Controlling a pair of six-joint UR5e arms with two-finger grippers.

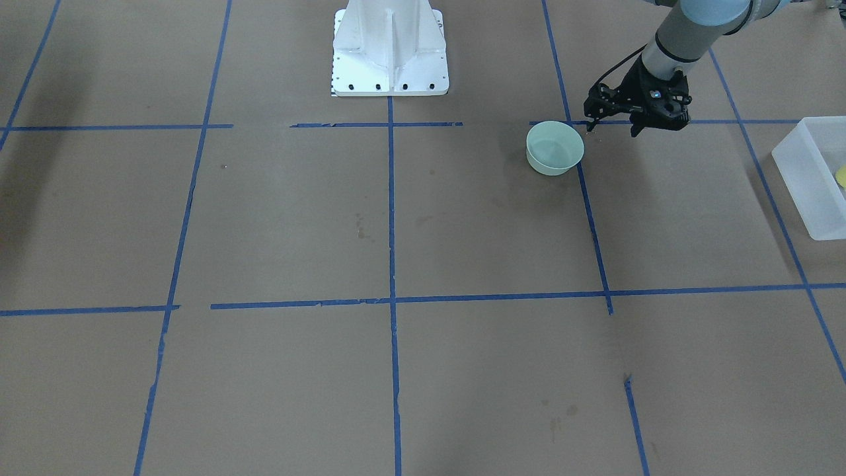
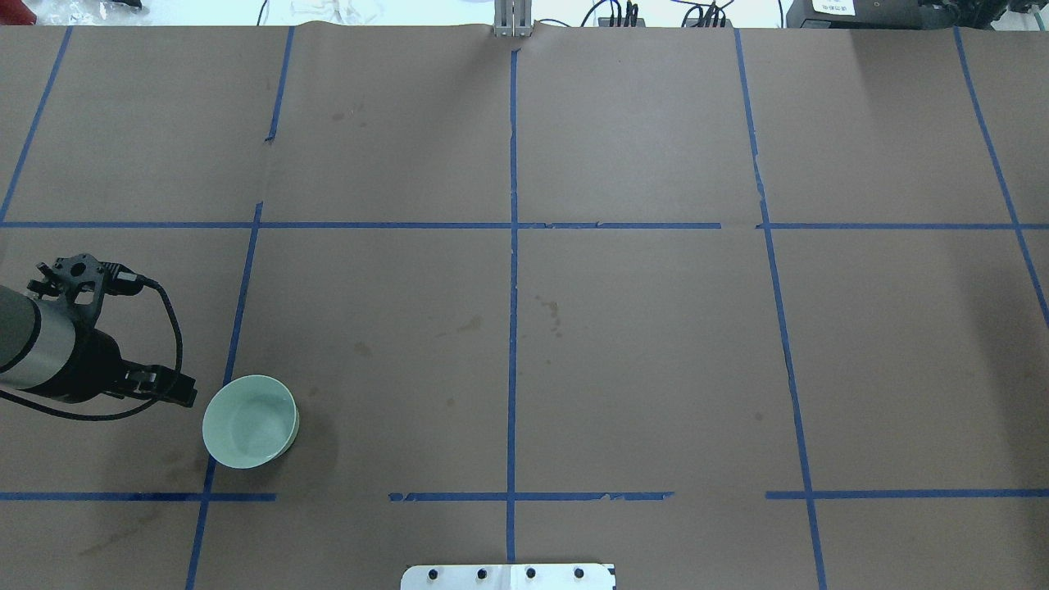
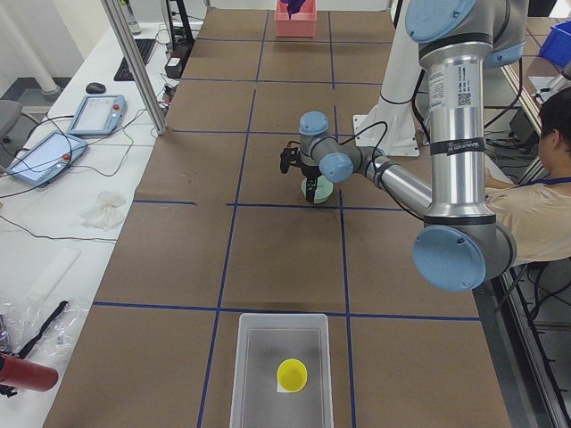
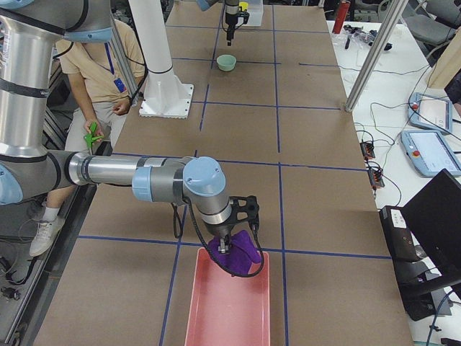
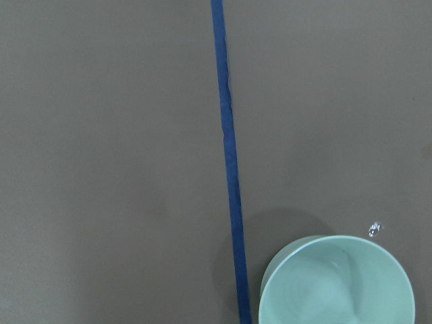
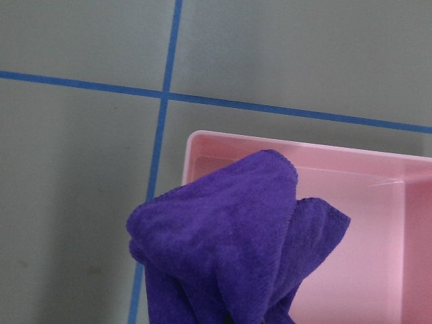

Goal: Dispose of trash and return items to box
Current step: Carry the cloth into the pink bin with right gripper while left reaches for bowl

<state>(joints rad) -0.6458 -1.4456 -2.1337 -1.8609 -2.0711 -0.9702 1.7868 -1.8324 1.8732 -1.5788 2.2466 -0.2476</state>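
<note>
A: Upper centre of the front-facing view?

B: White robot base (image 1: 390,66), flat on the brown worktop (image 1: 264,218).

A: And right of that?

B: Pale mint-green bowl (image 1: 555,149), upright on the worktop, open side up, with a blue tape line (image 1: 593,225) passing under its right edge.

A: Next along?

B: Left claw (image 1: 638,119), just up and right of the bowl, near it but apart, pointing down over the worktop. Cannot tell whether spread or closed.

A: Far right edge?

B: Translucent frosted-white box (image 1: 803,178), cut off by the frame, well apart from the bowl. Inside it, only a sliver of the yellow cup (image 1: 842,175). Shows whole in the left-side view, resting on the box floor at the bottom middle of the frame.

A: And the other arm, in the right-side view?

B: Comes in from the left edge. Right claw (image 4: 229,241) at lower centre, over the far end of a pink bin (image 4: 212,310), with a purple cloth (image 4: 243,254) bunched directly beneath. Clamped on it. In the right wrist view, hangs across the bin's upper-left corner.
</note>
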